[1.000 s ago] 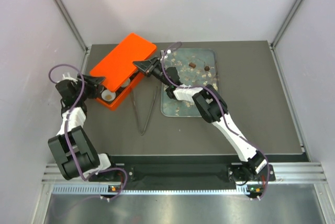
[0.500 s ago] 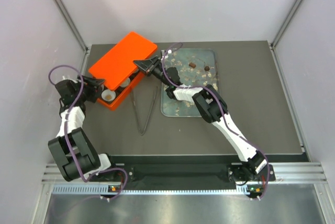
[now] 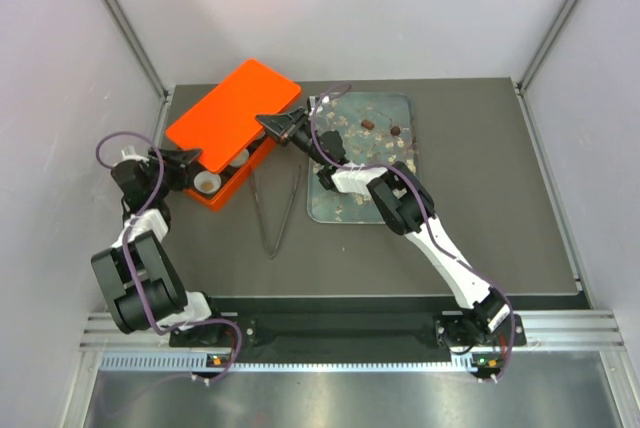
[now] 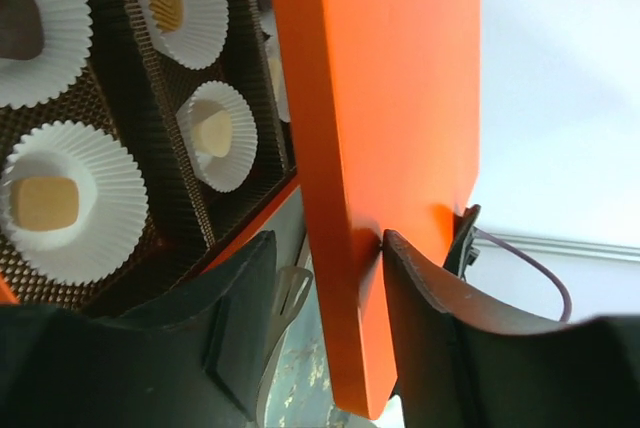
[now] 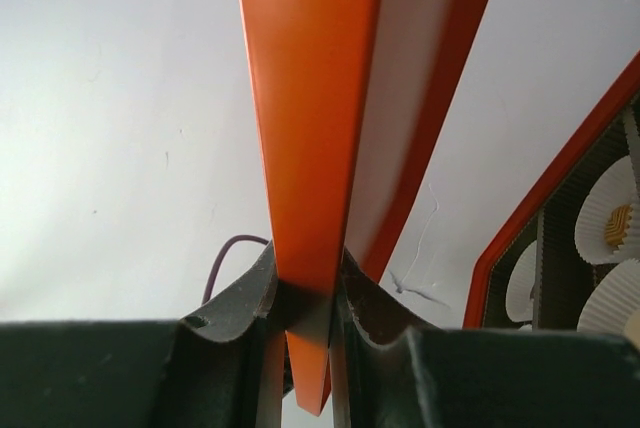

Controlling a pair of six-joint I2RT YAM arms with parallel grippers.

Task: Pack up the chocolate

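Orange box (image 3: 240, 176), upper left, holds cupped chocolates (image 4: 45, 203); right gripper (image 5: 307, 266) clamps its raised lid (image 3: 232, 113), left gripper (image 4: 330, 245) loosely straddles the lid's edge.

One orange box (image 3: 215, 196) and one orange lid (image 3: 232, 113) are counted; one glassy tray (image 3: 404, 153) is seen to the right, with two dark brown chocolates (image 3: 368, 125) on its far part; one pair of tongs (image 3: 280, 210) is counted near the box; four white paper cups (image 4: 100, 238) are counted clear of the lid, each holding one piece: one dark brown piece (image 4: 12, 28), two tan pieces (image 4: 45, 203), one cream piece (image 4: 213, 133); further cups are partly hidden
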